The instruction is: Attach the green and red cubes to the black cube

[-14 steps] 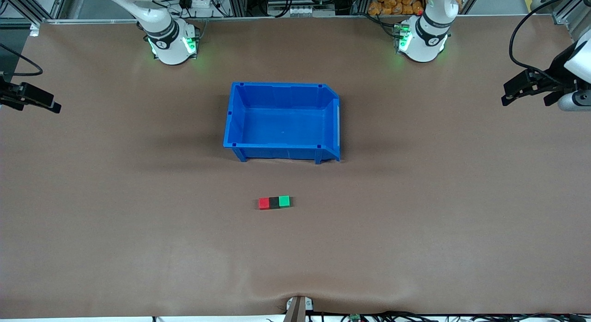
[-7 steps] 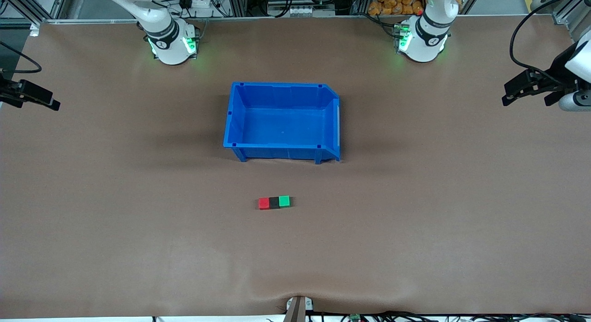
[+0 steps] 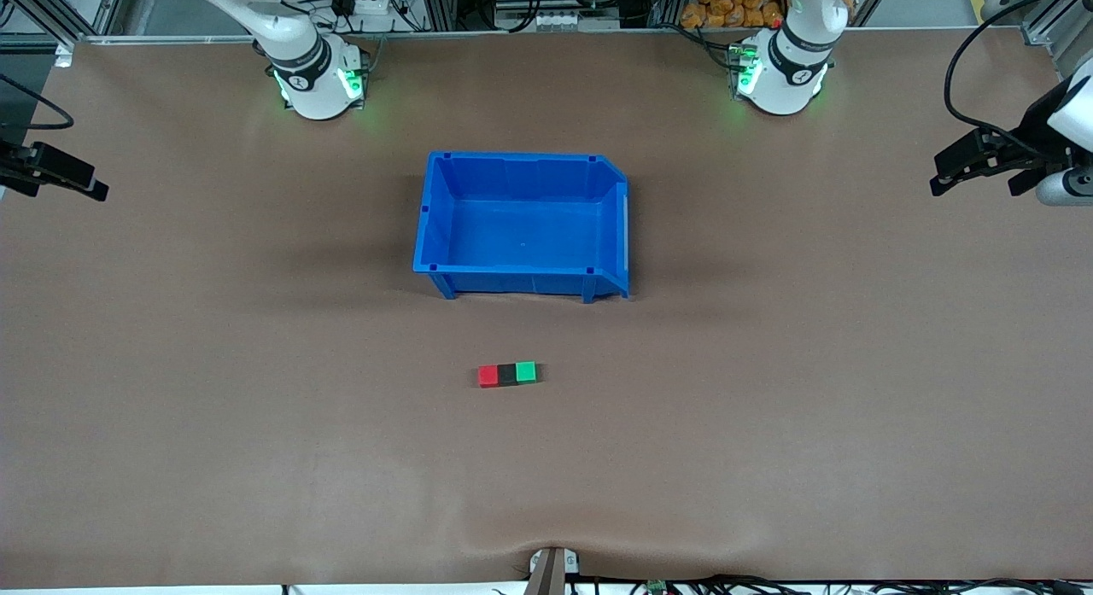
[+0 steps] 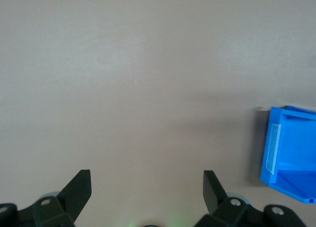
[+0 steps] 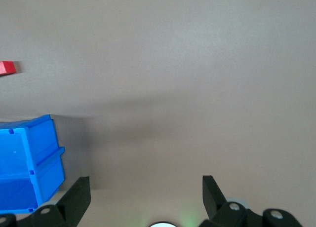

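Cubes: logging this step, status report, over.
Left gripper and right gripper open, over table ends. Red cube, black cube, green cube in one row, touching. Nothing in the way.

My table (image 3: 256, 407) wears a matt brown cloth-like cover, slightly rippled; the blue bin (image 3: 521, 283) looks like smooth, faintly glossy plastic.

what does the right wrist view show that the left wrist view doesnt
Only the right wrist view: the red cube at its edge, plus the open right gripper. Only the left wrist view: the open left gripper and the blue bin's clear label strip. Both share: part of the bin, bare brown table, and no green or black cube.
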